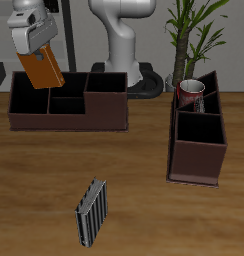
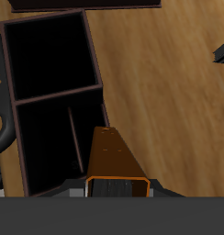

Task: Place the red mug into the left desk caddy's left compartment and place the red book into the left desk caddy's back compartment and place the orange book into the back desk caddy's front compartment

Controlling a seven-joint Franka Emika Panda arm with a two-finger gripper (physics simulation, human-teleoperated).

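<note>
In the exterior view the gripper (image 1: 38, 52) hangs above the end of the back desk caddy (image 1: 68, 101), its fingers closed on the orange book (image 1: 42, 68), which slants down from them over the caddy's large end cell without reaching its floor. The back desk caddy's front compartment (image 1: 65, 104) lies just below and beside the book's lower corner. Well away from the hand, across the table (image 1: 144, 170), stands the left desk caddy (image 1: 198, 136) with the red mug (image 1: 191, 95) sitting in its rear part. A black-and-grey striped book (image 1: 91, 211) lies far from the hand, near the table's front edge. In the wrist view the orange book (image 2: 115, 155) reaches straight out from between the fingers, gripped at its near end, and beside it is the dark open back desk caddy (image 2: 57, 91) with its dividing walls.
</note>
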